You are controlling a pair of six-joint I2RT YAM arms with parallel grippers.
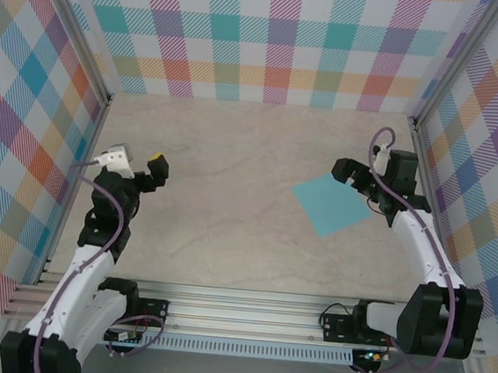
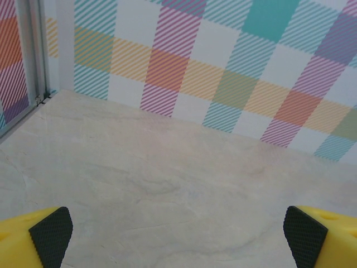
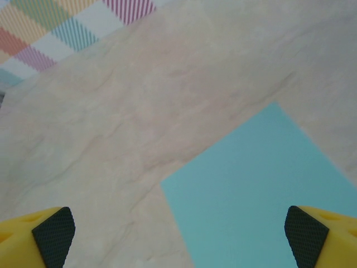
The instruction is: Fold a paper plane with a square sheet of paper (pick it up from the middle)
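Lying part-cropped, square sheet of paper [image 3: 262,190]; left gripper [image 2: 178,237], right gripper [image 3: 177,237] spread wide, empty.

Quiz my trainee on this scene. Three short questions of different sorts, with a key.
1. True or false: the square sheet of paper is already folded into a plane.
2. On the table, the sheet lies nearer which arm? A: left. B: right.
3. Fill in: the left jaws and the right jaws both stand ____.

Key: 1 false, it lies flat and unfolded. 2 B. 3 open.
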